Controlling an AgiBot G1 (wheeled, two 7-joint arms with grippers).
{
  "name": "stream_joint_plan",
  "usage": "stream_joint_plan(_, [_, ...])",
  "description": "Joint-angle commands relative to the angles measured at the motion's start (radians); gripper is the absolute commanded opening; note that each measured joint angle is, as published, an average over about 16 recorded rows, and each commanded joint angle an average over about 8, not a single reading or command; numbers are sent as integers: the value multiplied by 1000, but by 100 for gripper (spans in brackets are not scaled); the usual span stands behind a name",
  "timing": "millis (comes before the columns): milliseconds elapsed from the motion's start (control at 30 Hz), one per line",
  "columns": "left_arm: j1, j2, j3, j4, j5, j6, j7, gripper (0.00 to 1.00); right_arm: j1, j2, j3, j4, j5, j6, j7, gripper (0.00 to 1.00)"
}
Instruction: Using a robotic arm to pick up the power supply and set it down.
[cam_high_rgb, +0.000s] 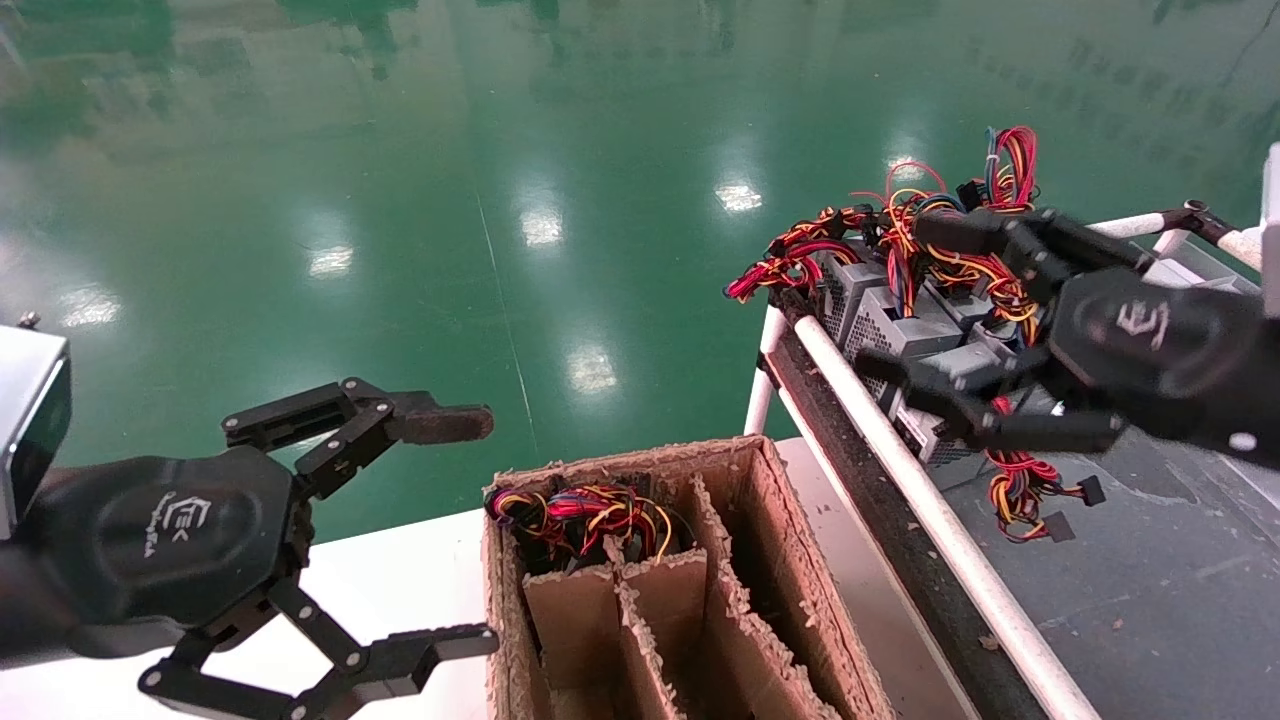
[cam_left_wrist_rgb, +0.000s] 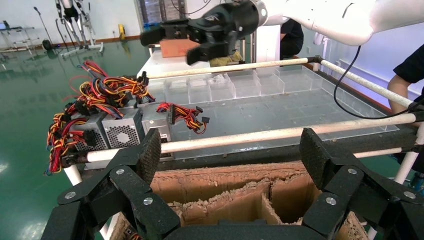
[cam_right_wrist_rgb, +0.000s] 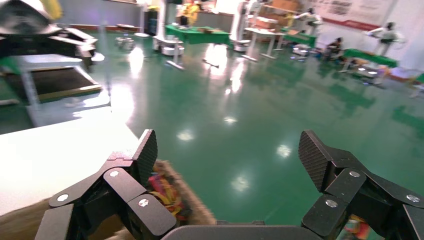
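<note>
Several grey power supplies (cam_high_rgb: 880, 318) with red, yellow and black wires (cam_high_rgb: 905, 225) stand in a row at the far end of the rack; the left wrist view shows them too (cam_left_wrist_rgb: 122, 131). My right gripper (cam_high_rgb: 893, 298), on the white robotic arm (cam_left_wrist_rgb: 340, 15), hovers open over that row with nothing between its fingers, and looks raised clear of it in the left wrist view (cam_left_wrist_rgb: 172, 44). The right wrist view shows its open gripper (cam_right_wrist_rgb: 227, 155) against green floor, and part of the cardboard box. My left gripper (cam_high_rgb: 487, 531) is open beside the cardboard box (cam_high_rgb: 750, 560), empty (cam_left_wrist_rgb: 230, 155).
The cardboard box has dividers, and one far compartment holds a bundle of wires (cam_high_rgb: 585, 512). White rails (cam_high_rgb: 900, 470) edge the rack's grey bed (cam_high_rgb: 1150, 590). Clear plastic bins (cam_left_wrist_rgb: 240, 85) line the rack's far side. A white table (cam_high_rgb: 390, 580) lies under the box.
</note>
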Motion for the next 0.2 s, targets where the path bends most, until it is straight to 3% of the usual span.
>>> stream_joint_plan(33, [0,0,0,0,0,0,0,100,-16,5,-4,31,13,-11,15,100])
stream_joint_plan(200, [0,0,0,0,0,0,0,100,-38,12,-9,76,31,-27,36,100])
